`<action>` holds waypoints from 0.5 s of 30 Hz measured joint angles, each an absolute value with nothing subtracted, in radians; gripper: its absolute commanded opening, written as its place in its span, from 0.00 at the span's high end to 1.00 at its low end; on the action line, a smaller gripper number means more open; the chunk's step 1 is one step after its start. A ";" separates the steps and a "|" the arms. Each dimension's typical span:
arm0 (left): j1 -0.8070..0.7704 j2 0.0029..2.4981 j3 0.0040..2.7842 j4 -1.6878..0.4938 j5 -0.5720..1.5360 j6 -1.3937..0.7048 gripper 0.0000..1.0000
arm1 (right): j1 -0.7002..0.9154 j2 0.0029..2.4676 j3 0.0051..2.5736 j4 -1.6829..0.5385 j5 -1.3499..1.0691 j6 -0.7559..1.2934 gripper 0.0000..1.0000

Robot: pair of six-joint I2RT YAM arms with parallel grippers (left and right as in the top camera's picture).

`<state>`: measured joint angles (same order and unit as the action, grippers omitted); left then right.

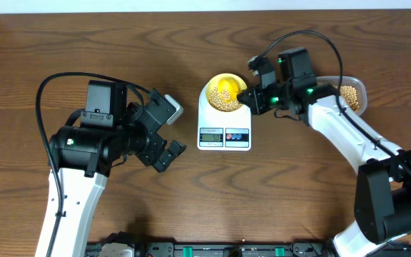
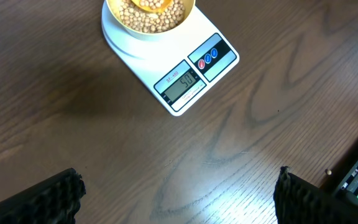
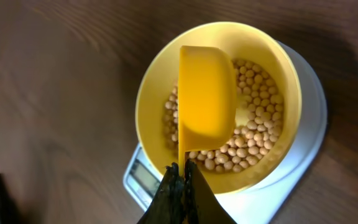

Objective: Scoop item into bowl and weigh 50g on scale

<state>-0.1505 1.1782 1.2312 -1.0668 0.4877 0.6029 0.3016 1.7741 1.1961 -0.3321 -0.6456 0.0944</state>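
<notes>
The white scale stands mid-table with the pale yellow bowl on its platform. Beige beans cover the bowl's bottom. My right gripper is shut on the thin handle of a bright yellow scoop, which is turned on its side over the bowl. From overhead the right gripper sits at the bowl's right rim. My left gripper hovers open over bare wood left of the scale. In the left wrist view its fingers stand far apart, and the scale and bowl lie ahead.
A clear plastic tub holding more beans sits at the right behind the right arm. Black cables loop above both arms. A black rail runs along the table's front edge.
</notes>
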 measured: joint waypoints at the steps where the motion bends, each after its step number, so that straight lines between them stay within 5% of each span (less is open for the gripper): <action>1: -0.150 1.178 1.231 -1.067 0.488 0.603 0.00 | 0.294 1.774 1.196 -0.332 -0.666 0.096 0.99; 15: -0.150 1.178 1.231 -1.067 0.488 0.603 0.00 | 0.249 1.774 1.196 -0.331 -0.830 0.153 0.99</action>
<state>-0.1505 1.1782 1.2312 -1.0668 0.4877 0.6029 0.2485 1.7741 1.1961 -0.3313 -0.8303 0.1528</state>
